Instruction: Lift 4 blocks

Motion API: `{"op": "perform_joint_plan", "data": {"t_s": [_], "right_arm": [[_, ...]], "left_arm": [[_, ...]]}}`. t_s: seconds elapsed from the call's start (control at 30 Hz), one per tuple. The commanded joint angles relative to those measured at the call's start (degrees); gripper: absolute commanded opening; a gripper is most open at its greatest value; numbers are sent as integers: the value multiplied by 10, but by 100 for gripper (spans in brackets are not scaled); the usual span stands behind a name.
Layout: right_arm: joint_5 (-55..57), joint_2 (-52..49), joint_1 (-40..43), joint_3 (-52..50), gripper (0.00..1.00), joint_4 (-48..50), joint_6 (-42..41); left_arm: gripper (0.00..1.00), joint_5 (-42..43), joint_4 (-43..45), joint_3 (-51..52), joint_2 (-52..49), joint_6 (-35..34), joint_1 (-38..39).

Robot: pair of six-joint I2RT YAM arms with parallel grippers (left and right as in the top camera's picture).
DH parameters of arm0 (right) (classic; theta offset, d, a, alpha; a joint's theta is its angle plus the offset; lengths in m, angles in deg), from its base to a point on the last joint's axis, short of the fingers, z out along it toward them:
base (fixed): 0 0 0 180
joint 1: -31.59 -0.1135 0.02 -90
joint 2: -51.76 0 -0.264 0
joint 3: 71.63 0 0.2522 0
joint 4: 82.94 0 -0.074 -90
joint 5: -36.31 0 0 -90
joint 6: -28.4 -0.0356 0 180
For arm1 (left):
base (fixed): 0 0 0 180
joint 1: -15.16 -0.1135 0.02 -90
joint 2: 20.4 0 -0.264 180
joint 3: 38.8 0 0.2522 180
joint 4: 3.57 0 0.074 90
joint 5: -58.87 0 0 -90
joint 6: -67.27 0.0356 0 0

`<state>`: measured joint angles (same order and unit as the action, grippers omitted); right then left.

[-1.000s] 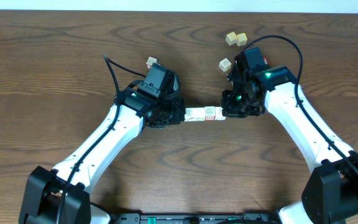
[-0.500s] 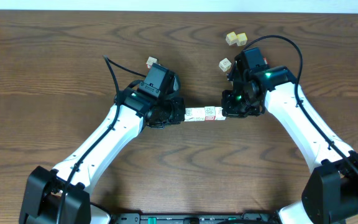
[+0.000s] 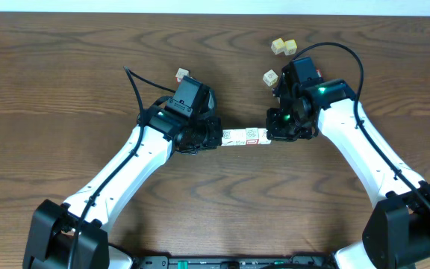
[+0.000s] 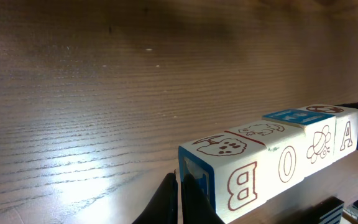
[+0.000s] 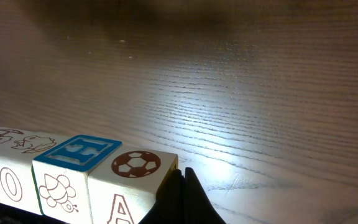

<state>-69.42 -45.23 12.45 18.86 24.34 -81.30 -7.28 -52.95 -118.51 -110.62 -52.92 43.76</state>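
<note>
My left pincer (image 3: 216, 140): jaws closed tight, nothing between them, tips butted on the 9 o'clock end of the row of four alphabet blocks (image 3: 245, 137). My right pincer (image 3: 271, 135): also closed, pressing the 3 o'clock end. Row squeezed end to end, mid table (image 3: 66, 90); faces read B, O, A, blue H on top. Farther: loose cube (image 3: 270, 76) at 12 o'clock, second loose cube (image 3: 181, 74) at 11, yellowish cubes (image 3: 278, 45) at 1.
</note>
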Motion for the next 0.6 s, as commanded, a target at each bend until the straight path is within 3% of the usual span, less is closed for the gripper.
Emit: {"op": "perform_joint_plan", "data": {"t_s": [0.0, 0.57], "right_arm": [[-163, 15, -23, 12, 1, 11, 0], [-162, 14, -23, 12, 1, 11, 0]], "left_arm": [[7, 102, 23, -7, 12, -5, 21], [7, 100, 23, -7, 2, -5, 21]]}}
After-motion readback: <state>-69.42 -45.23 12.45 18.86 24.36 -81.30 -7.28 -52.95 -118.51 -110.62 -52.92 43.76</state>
